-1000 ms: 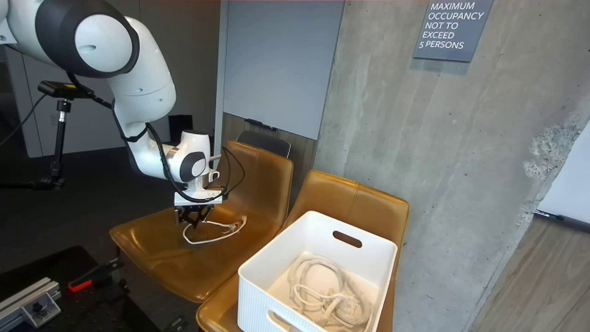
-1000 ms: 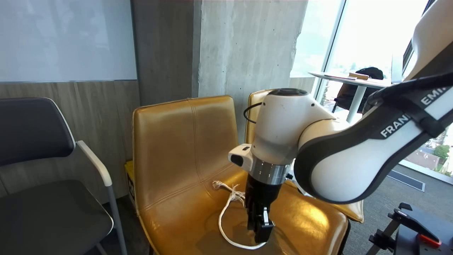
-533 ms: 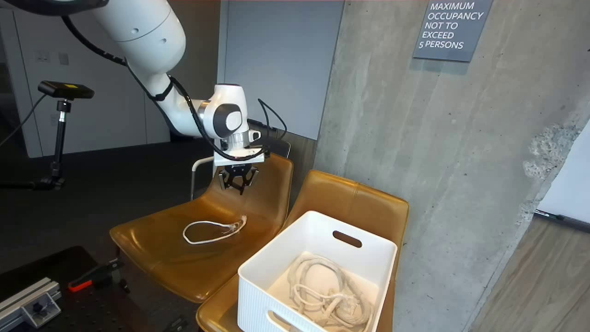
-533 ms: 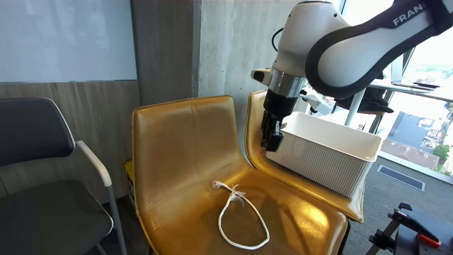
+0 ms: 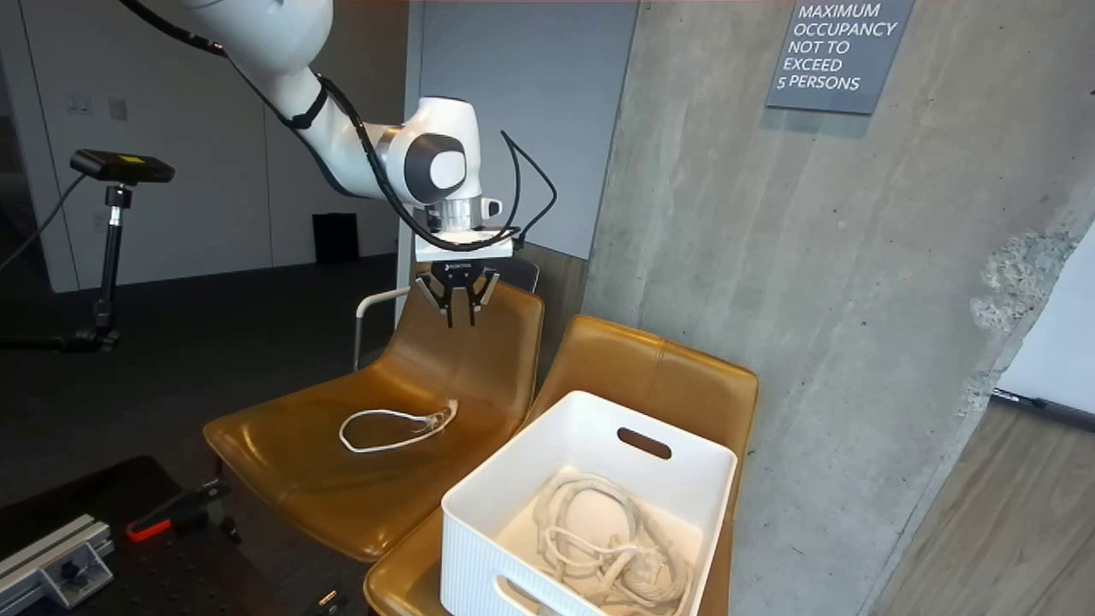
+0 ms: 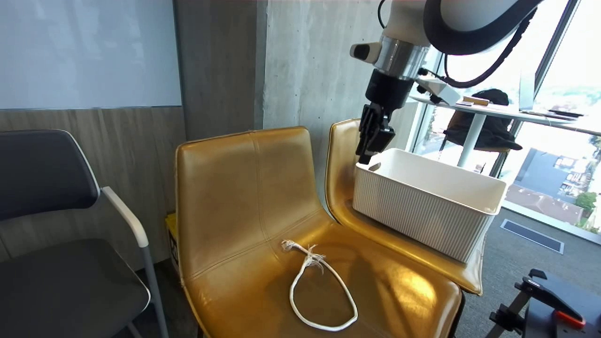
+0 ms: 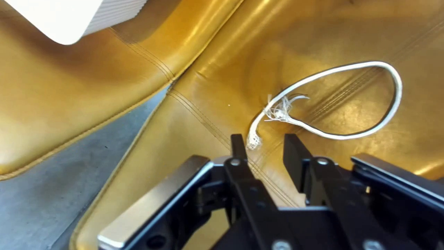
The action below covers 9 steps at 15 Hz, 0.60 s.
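Fingers stood moderately apart, empty, at the wrist frame's lower middle. Positioning seemed the step; reaching the rope, right of centre, likely called for lowering.

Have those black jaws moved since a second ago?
Yes, upward: in both exterior views, the jaws were at the white rope; now they hang above the chair seat.

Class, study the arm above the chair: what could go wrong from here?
The frayed white rope might snag on the open tool. Lowering too far might scuff the seat beneath the rope. A low sideways swing could bump the white bin on the neighbouring chair.
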Motion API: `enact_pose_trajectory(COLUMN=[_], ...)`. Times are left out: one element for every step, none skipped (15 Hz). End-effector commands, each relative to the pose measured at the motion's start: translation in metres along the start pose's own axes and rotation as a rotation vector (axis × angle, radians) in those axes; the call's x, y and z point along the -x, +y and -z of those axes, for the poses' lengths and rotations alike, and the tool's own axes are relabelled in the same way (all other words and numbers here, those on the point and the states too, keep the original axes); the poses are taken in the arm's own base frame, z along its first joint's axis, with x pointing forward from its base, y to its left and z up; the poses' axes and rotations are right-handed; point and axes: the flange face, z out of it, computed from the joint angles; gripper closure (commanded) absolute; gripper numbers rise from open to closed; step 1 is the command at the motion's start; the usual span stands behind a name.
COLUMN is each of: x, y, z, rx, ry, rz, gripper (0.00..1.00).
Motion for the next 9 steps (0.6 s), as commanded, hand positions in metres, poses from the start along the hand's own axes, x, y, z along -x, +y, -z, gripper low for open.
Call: enact_pose_trajectory(x=[-0.012, -0.016, -0.020, -0.024, -0.027, -0.030, -0.033, -0.035, -0.038], y=[-0.055, -0.072, -0.090, -0.106, -0.121, -0.136, -0.148, -0.159, -0.167], z=[-0.020, -0.028, -0.037, -0.046, -0.052, -0.063, -0.071, -0.081, -0.089], rx=[-0.069, -0.088, -0.105, -0.117, -0.129, -0.138, -0.145, -0.150, -0.156], ry=[0.011, 0.006, 0.001, -0.004, -0.007, -0.011, -0.013, -0.016, -0.018], rz=[0.058, 0.077, 0.097, 0.117, 0.136, 0.157, 0.176, 0.195, 0.210], gripper=[0.33, 0.25, 0.18, 0.10, 0.03, 0.00, 0.00, 0.00, 0.00])
